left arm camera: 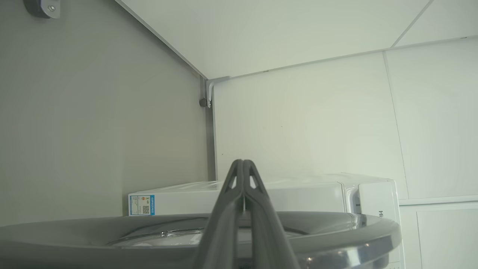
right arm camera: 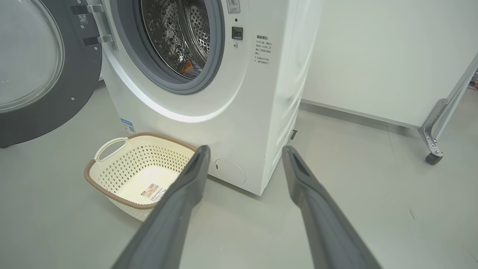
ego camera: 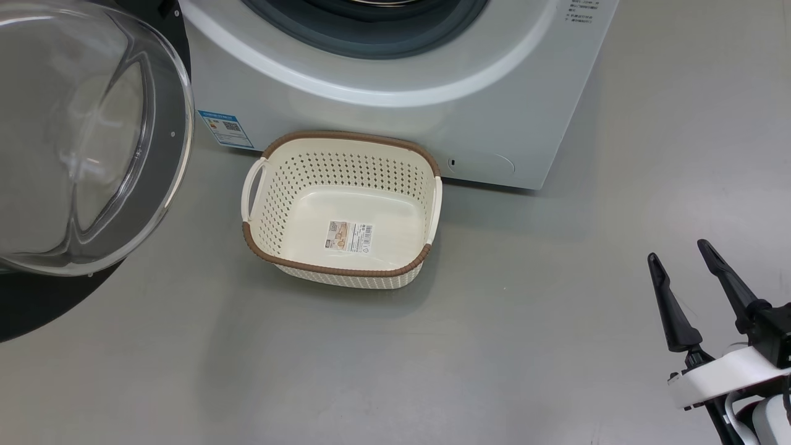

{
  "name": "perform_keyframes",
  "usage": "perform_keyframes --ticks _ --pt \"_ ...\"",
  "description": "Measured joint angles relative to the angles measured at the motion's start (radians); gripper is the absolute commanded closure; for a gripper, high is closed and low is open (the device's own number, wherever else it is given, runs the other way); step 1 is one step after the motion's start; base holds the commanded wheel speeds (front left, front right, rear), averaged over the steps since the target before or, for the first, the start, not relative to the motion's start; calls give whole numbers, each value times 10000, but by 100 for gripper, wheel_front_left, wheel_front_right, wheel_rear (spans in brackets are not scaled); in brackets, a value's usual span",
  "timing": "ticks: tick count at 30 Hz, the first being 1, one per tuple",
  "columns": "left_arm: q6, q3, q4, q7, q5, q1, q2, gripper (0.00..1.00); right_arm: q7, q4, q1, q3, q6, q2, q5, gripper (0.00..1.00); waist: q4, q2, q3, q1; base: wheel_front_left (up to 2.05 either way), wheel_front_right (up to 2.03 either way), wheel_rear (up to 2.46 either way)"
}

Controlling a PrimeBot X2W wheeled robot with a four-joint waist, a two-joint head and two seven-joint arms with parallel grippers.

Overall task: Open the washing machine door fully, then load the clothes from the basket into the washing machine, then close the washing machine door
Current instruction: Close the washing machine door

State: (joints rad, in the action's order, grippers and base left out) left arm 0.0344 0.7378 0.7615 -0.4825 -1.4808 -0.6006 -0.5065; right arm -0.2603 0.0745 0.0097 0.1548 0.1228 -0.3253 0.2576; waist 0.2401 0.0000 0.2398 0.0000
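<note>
The washing machine door (ego camera: 80, 136) stands swung wide to the left, its glass bowl bulging toward me. The white washing machine (ego camera: 383, 93) has its steel drum (right arm camera: 175, 33) exposed, and a small patch of orange and blue clothes (right arm camera: 186, 67) lies low inside it. The cream basket (ego camera: 340, 210) sits on the floor against the machine's front, empty, barcode sticker showing. My right gripper (ego camera: 680, 259) is open with nothing in it, low and to the right of the basket (right arm camera: 127, 168). My left gripper (left arm camera: 243, 164) is shut, fingers pressed together just above the door's dark rim (left arm camera: 336, 228).
Grey floor lies all round the basket and in front of the machine. A white wall panel runs behind, and a metal frame leg with a caster wheel (right arm camera: 433, 157) stands at the right. The blue label sticker (ego camera: 225, 128) is on the machine's lower left front.
</note>
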Motion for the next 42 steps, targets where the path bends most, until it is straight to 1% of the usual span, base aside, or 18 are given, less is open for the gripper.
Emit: perform_keyframes --ticks 6,11,17,25,31,42 --pt "98 -272 82 -765 -92 2 148 100 0 0 6 -40 0 -29 13 0 63 0 -70 0 0 0 0" --pt "144 -431 157 -1200 -171 1 343 100 0 23 79 -146 0 6 17 0 178 0 -189 0 0 0 0" --pt "267 -815 128 -2017 -176 68 357 100 0 23 120 -46 0 109 44 0 286 0 -359 -1 0 0 0" --pt "368 -941 52 -2562 -261 79 395 100 0 79 150 -35 0 199 44 0 332 0 -533 0 0 0 0" --pt "447 -1053 -23 -3010 -522 181 529 100 2 144 198 -8 0 374 46 0 331 0 -751 0 0 0 0" --pt "545 -1333 -426 -3751 -610 397 794 100 2 153 353 -21 0 500 58 0 316 0 -1083 -1 0 0 0"
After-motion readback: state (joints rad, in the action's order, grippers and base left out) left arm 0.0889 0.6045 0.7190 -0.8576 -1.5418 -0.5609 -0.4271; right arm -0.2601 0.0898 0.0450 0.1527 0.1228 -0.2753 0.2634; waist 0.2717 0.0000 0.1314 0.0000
